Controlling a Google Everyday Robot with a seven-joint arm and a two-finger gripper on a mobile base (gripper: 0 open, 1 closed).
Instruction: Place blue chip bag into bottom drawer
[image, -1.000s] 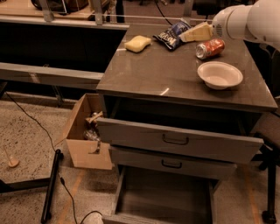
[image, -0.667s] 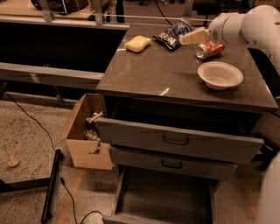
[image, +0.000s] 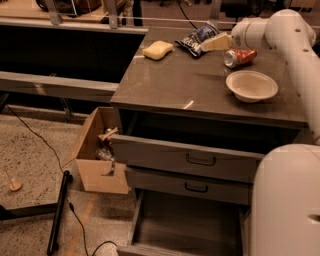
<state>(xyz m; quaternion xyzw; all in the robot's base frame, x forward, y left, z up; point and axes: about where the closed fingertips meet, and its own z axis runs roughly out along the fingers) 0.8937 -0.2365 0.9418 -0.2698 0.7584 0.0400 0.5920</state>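
Hand (image: 216, 43) of mine hovers at the far edge of the worktop (image: 200, 92), near the bag (image: 196, 39); whether it is open or closed I cannot tell. The bag lies on the worktop between the sponge (image: 158, 49) and the can (image: 241, 56). The bottom drawer (image: 190, 225) stands pulled out.

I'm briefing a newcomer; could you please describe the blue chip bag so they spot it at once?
Look at the grey cabinet's top, along its far edge. The blue chip bag lies there between the yellow sponge and the red can, with the gripper hovering near its can-side edge. It is the only dark, crinkled foil packet with white lettering.
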